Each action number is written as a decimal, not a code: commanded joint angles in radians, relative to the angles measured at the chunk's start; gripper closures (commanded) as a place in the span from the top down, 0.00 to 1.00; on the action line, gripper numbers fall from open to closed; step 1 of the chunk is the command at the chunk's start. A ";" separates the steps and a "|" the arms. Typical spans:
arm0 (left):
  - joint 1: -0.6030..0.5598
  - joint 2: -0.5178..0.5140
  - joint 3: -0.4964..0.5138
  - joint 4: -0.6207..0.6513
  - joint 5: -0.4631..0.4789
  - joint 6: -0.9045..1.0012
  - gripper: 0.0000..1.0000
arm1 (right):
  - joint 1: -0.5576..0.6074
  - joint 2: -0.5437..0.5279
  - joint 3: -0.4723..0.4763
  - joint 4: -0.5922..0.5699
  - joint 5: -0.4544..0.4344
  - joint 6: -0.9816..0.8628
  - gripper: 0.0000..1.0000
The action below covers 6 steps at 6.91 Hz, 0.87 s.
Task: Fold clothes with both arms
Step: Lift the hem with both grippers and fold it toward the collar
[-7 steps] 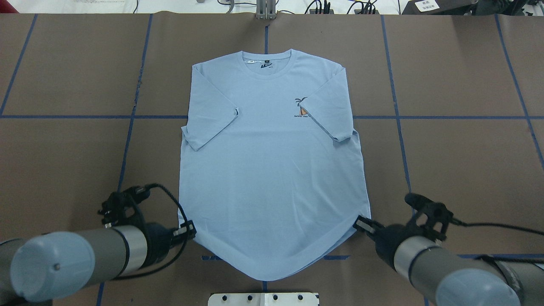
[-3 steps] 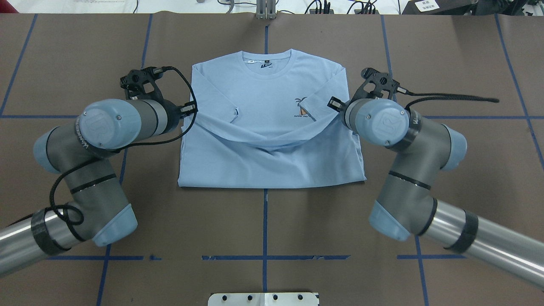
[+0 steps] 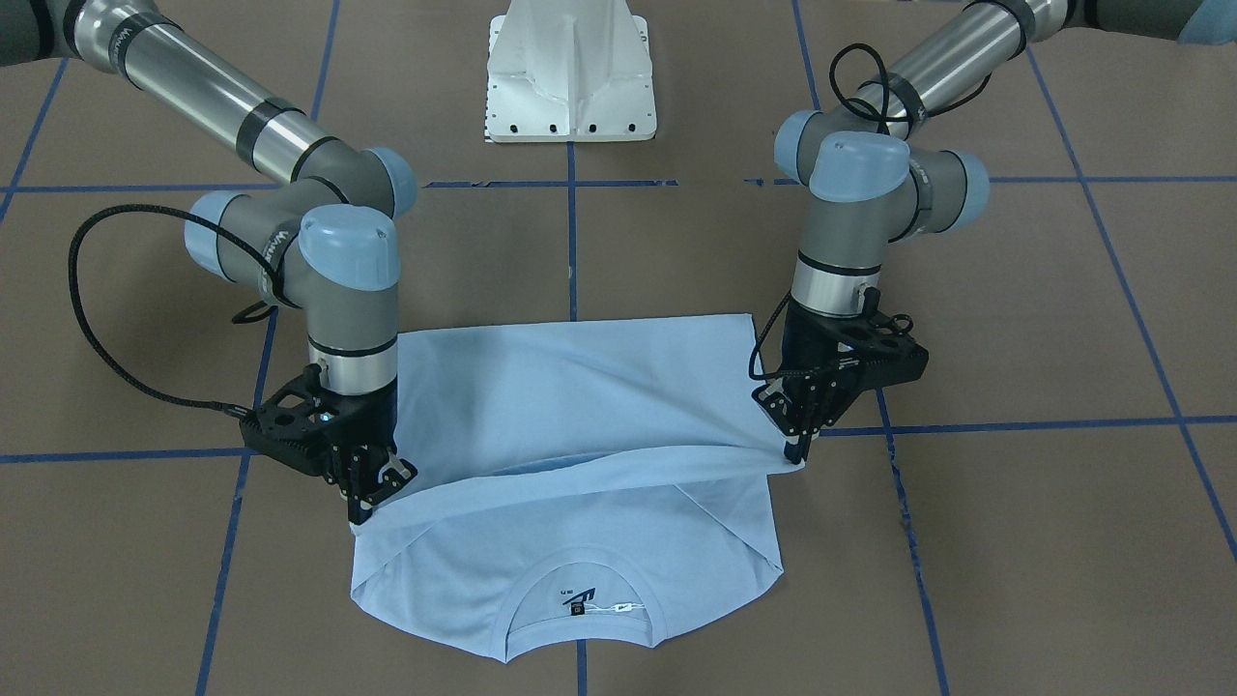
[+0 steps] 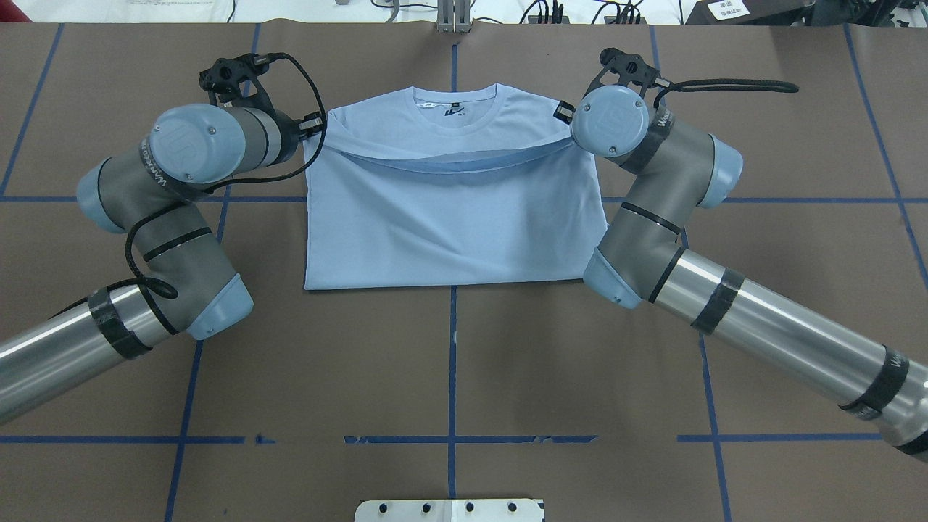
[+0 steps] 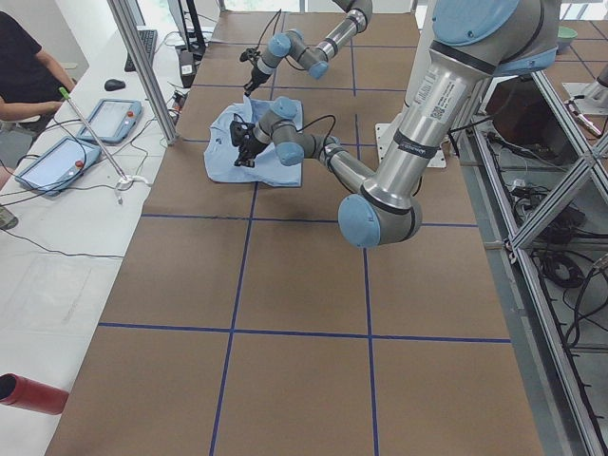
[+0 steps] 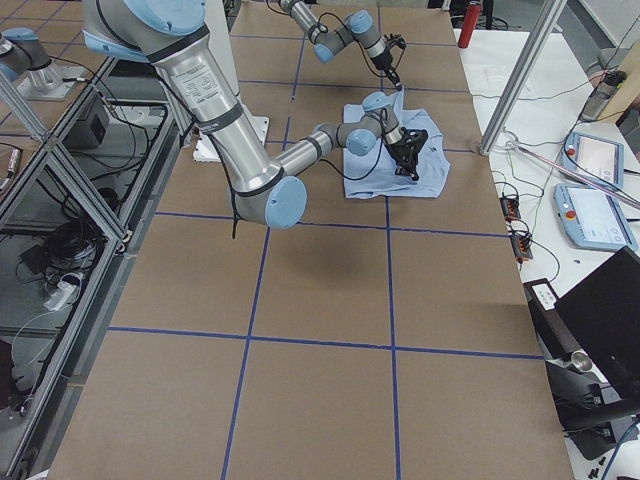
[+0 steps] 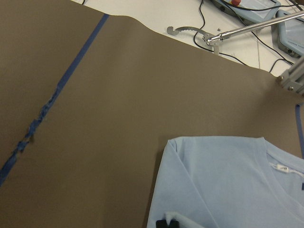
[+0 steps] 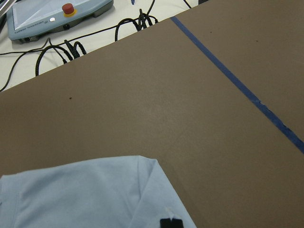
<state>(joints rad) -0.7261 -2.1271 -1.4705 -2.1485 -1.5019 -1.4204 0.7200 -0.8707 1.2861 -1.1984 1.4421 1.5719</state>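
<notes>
The light blue T-shirt (image 4: 453, 225) lies on the brown table, folded across, with its lower hem lifted over towards the collar. The neck label (image 4: 449, 110) shows; the palm-tree print is hidden under the folded layer. My left gripper (image 4: 319, 125) is shut on the hem's left corner, just above the left shoulder. My right gripper (image 4: 562, 110) is shut on the hem's right corner, above the right shoulder. In the front-facing view the left gripper (image 3: 797, 452) and right gripper (image 3: 372, 495) hold the hem taut, sagging between them over the T-shirt (image 3: 580, 387).
The white pedestal base (image 3: 570, 77) stands at the robot's side of the table. Blue tape lines (image 4: 452, 362) cross the brown surface. Teach pendants (image 8: 57, 14) and cables lie on the white bench beyond the far edge. A person (image 5: 24, 66) sits there.
Both arms have carried the hem from the near edge up over the shirt to just short of the collar. The fold has moved further back and the print is covered.
</notes>
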 commanded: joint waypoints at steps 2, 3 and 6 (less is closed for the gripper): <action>-0.016 -0.085 0.235 -0.165 0.048 0.014 0.00 | 0.027 0.073 -0.163 0.075 -0.006 -0.021 0.00; -0.015 -0.108 0.265 -0.166 0.048 0.012 0.00 | 0.032 0.075 -0.163 0.077 -0.008 -0.023 0.00; -0.009 -0.129 0.311 -0.168 0.046 0.012 0.00 | 0.041 0.075 -0.168 0.077 -0.008 -0.067 0.00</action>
<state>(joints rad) -0.7360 -2.2532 -1.1687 -2.3156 -1.4554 -1.4082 0.7547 -0.7963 1.1200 -1.1215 1.4344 1.5307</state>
